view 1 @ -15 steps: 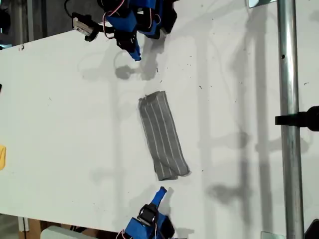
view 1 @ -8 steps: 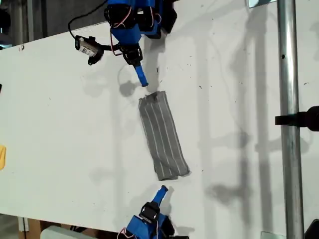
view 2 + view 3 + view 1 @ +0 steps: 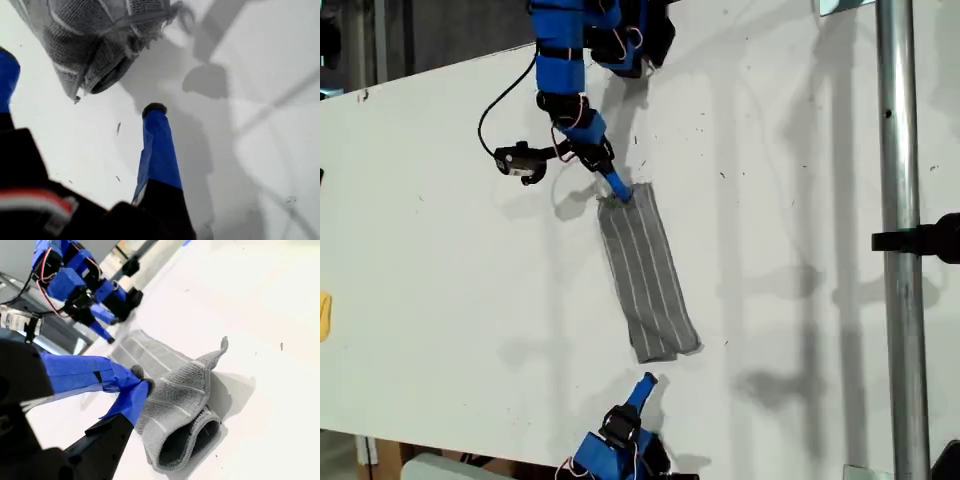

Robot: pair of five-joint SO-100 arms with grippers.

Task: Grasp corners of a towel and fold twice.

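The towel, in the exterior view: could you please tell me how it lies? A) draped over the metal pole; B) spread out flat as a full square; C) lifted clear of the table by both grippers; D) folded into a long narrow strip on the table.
D: the towel lies as a long narrow strip flat on the white table, with my first gripper at its end nearer the exterior view's top.

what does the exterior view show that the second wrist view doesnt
Only the exterior view: the vertical metal pole and a yellow object at its left edge. Only the second wrist view: the open looped fold at the near end. Both: the dark-grey pinstriped towel, folded into a strip on the white table, with my first gripper at its far end.
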